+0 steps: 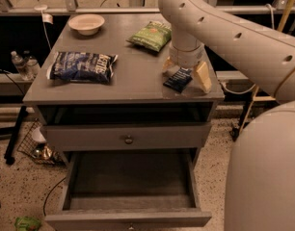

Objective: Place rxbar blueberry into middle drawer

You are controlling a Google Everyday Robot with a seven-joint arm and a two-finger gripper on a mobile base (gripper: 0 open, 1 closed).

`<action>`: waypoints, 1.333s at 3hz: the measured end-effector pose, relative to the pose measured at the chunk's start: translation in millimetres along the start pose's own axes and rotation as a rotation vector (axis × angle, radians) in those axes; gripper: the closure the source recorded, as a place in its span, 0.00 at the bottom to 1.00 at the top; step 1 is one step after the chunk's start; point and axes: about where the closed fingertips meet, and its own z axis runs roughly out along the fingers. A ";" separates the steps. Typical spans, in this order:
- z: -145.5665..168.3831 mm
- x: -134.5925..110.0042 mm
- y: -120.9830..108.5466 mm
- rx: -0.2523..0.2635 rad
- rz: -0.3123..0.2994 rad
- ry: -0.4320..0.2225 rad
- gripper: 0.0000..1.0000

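Note:
The rxbar blueberry (178, 80), a small dark navy bar, lies flat on the cabinet top near its right front corner. My gripper (185, 71) points down over it, open, with one tan finger (203, 76) to the bar's right and the other behind its left end. The bar rests on the top. The middle drawer (128, 219) is pulled out at the bottom of the grey cabinet and nothing shows inside it.
A large dark-blue chip bag (82, 67) lies on the left of the top. A green chip bag (151, 34) and a white bowl (87, 23) sit at the back. The upper knobbed drawer (128, 137) is shut. Bottles (22, 64) stand at the left.

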 end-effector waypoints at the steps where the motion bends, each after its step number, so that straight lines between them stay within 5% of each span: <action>1: 0.9 -3.4 -0.8 -0.022 -0.016 -0.002 0.39; 3: -17.3 0.8 -1.1 -0.022 -0.016 -0.002 0.94; 4: -17.8 0.9 -1.1 -0.022 -0.016 -0.002 1.00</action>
